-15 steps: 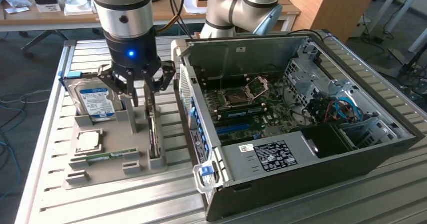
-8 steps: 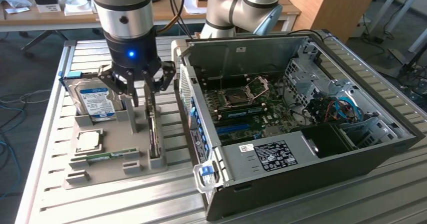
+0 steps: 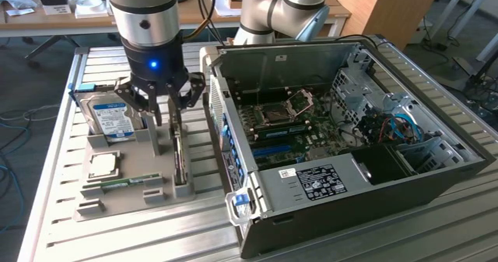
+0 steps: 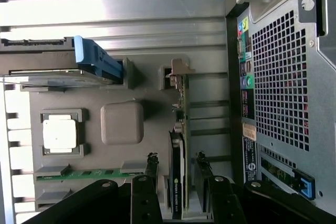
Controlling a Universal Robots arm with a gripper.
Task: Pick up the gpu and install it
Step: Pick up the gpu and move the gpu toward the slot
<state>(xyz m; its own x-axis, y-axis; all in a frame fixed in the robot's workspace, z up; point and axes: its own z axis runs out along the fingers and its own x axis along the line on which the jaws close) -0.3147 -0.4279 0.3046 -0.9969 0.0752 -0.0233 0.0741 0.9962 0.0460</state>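
We saw a ribbed aluminium table in a workshop with wooden desks behind; the white label in the open black computer case was too small to read; the gripper stood partly open and empty, straddling the green gpu card, which was upright in the grey plastic holder tray.

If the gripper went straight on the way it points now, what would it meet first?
Probably the graphics card, standing on edge in the gray holder; it lies between the fingers of the open gripper, though depth is unclear.
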